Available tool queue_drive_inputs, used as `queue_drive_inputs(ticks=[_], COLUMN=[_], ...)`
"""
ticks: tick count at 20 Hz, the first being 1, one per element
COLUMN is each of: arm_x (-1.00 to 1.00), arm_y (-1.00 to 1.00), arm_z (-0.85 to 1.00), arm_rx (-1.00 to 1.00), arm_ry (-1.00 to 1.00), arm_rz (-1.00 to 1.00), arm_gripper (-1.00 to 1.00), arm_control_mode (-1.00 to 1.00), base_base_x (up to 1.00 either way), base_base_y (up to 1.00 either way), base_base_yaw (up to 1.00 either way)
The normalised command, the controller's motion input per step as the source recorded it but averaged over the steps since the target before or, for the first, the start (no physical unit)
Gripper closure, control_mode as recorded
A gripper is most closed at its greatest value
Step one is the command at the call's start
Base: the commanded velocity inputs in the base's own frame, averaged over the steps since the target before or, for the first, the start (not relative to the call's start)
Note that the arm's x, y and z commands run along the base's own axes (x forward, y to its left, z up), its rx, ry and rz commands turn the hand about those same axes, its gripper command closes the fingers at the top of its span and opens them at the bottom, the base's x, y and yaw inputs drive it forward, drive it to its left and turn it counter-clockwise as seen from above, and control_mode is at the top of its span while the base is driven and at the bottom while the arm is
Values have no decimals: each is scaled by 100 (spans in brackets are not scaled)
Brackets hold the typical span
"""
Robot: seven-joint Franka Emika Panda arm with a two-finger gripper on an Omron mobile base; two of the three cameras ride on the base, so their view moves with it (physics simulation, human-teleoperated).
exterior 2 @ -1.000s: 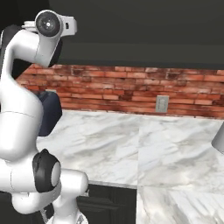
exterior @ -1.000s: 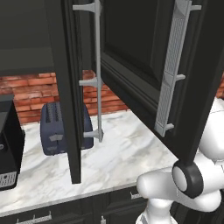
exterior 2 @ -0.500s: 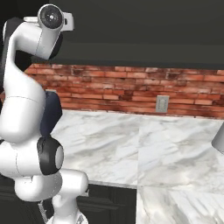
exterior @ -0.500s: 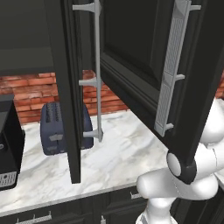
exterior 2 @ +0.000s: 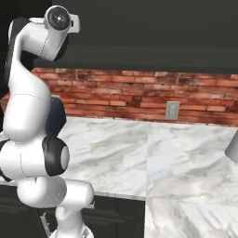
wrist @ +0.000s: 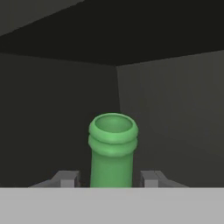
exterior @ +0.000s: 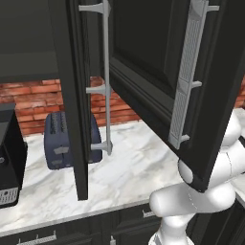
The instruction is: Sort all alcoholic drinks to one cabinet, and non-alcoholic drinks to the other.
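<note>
We see a kitchen in dark cabinetry. A white-and-grey marble countertop [exterior: 139,167] runs along a red brick wall [exterior 2: 139,95], which carries a grey wall outlet [exterior 2: 172,110]. Two upper cabinet doors [exterior: 165,72] stand open above the countertop, each with a long pale-grey handle [exterior: 187,76]. A blue-grey toaster [exterior: 60,140] stands at the far left of the countertop against the brick, partly behind the edge of the left door [exterior: 72,95]. A black appliance [exterior: 10,162] sits at the left edge. Dark drawers [exterior: 86,229] lie below the countertop front. The cabinet interior [wrist: 166,109] is dark grey and dim.
</note>
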Motion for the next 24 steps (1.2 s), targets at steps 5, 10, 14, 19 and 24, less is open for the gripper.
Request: queue_drive_inputs(ticks=[5, 10, 14, 19, 24], arm_x=[4, 20, 34, 40, 36], arm_y=[0, 11, 19, 24, 20], arm_z=[-25, -16, -6, -8, -11], arm_rx=[0, 0, 0, 0, 0], arm_ry=[0, 0, 0, 0, 0], arm_rz=[0, 0, 0, 0, 0], arm_gripper=[100, 100, 100, 100, 100], arm_control_mode=[-100, -100, -100, -100, -100], base_base_x=[0, 0, 0, 0, 0], base_base_y=[0, 0, 0, 0, 0], base_base_yaw=[0, 0, 0, 0, 0])
